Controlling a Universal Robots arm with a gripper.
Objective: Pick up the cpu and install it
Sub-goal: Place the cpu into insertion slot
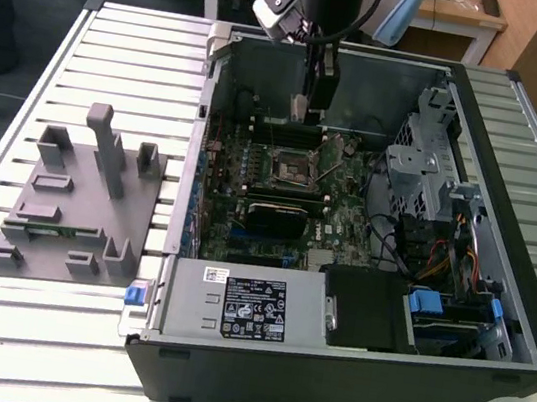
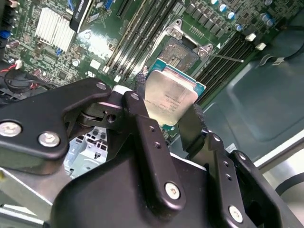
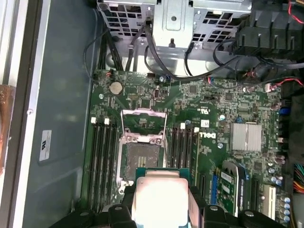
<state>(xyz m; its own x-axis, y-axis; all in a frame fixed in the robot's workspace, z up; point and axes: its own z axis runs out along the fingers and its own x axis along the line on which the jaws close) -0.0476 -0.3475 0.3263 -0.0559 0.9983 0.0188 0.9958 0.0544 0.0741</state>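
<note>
My gripper hangs inside the open computer case, shut on the cpu. The chip is a small square with a silvery metal top and a green edge, pinched between two black fingers. In the first wrist view the cpu sits just short of the dark square socket, whose metal frame is flipped open. From the exterior view the gripper is above the motherboard, a little behind the socket. The socket lies beyond the chip in the second wrist view.
Memory slots flank the socket on both sides. A finned heatsink and a drive cage with cables stand toward the exterior view's right. The power supply is at the case's front. A grey plastic fixture rests on the slatted table.
</note>
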